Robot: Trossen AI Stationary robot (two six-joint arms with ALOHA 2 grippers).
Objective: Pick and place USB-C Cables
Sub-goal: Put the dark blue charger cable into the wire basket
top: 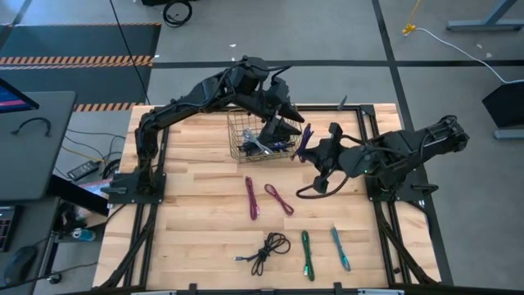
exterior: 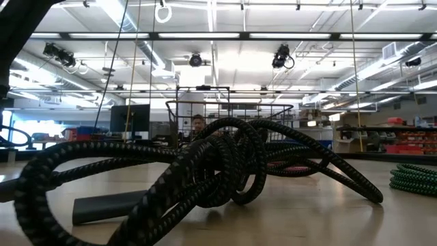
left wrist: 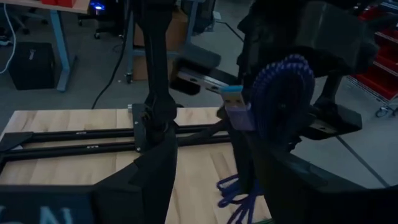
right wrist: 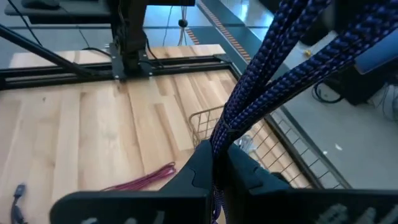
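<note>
Purple cable [right wrist: 267,93] pinched in my right hand [right wrist: 214,163], centre frame beside wire basket [top: 246,138]. Left hand [top: 282,123] over basket, fingers spread, empty. Next: pass to left hand, release right.

Pale striped wood table [top: 196,221]. Bare-metal wire basket [top: 239,135]. Near the basket: a dark purple braided cable [right wrist: 273,87] and two magenta cables [top: 252,198]. Farther from it: black cable [top: 266,250], green cable [top: 307,254], teal cable [top: 341,248].
</note>
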